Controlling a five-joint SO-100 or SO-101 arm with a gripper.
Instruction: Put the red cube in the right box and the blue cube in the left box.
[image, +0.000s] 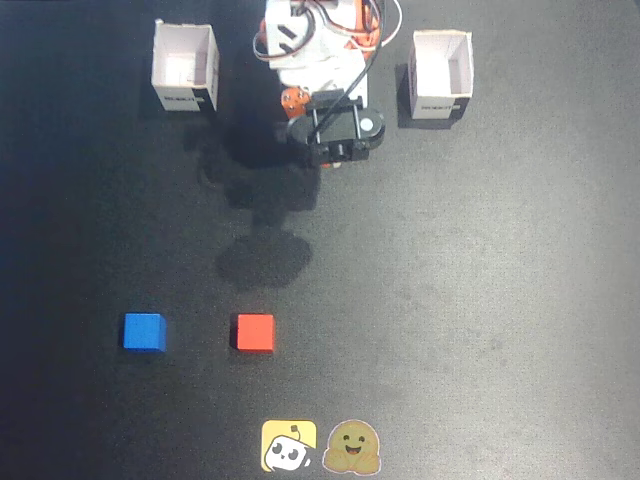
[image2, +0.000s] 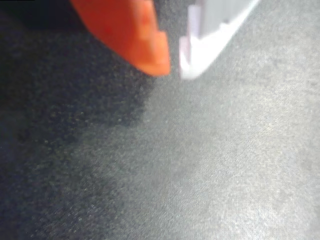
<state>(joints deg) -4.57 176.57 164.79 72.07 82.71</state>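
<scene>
In the wrist view the gripper enters from the top edge with one orange finger and one white finger; their tips stand close together with only a thin gap, and nothing sits between them. Below them lies bare dark table with a shadow on the left.

In the fixed view the arm is folded near its base at the top middle of the table, between two open white boxes: one box to the left, the other box to the right.

Well away from the arm, toward the bottom of that view, the red cube rests on the table, with the blue cube near it on its left, apart from it. Two small stickers lie at the bottom edge.
</scene>
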